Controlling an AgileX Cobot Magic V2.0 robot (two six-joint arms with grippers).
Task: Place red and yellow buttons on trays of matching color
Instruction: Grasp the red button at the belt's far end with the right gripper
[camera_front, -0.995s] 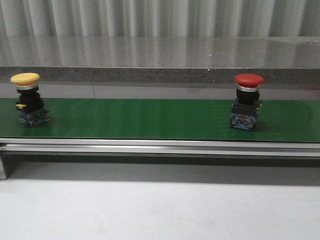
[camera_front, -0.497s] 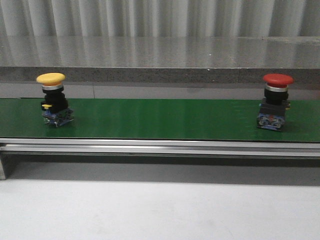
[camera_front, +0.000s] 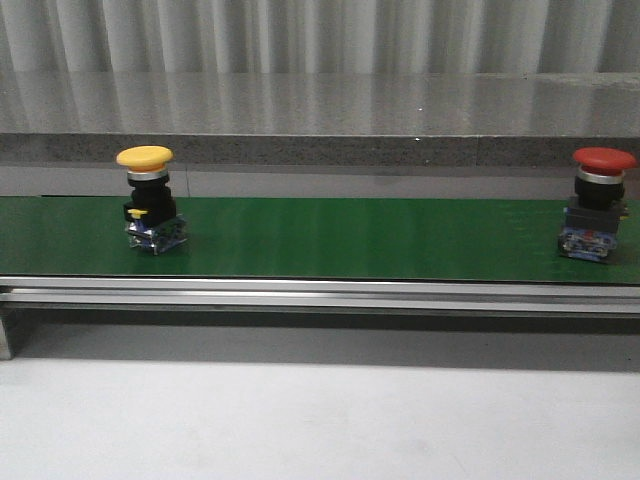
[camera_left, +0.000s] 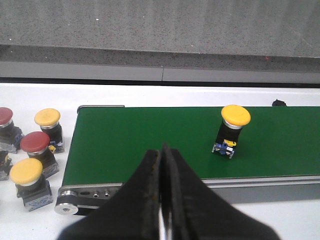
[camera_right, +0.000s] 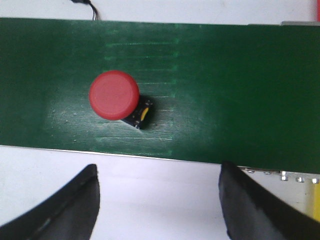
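Both buttons ride rightward along the green belt (camera_front: 340, 240).

Against the front view of a second ago, the yellow button (camera_front: 148, 200) now stands further in from the view's left edge, where earlier it sat nearer that edge. The red button (camera_front: 598, 204) has shifted from right of the view's middle to nearly its right edge. Both stay upright, and the gap between them looks about the same.

Black grippers on both arms

Left gripper (camera_left: 162, 200) fingers matte black, tapered, edges scuffed; right gripper (camera_right: 159, 200) fingers black, smooth, curved.
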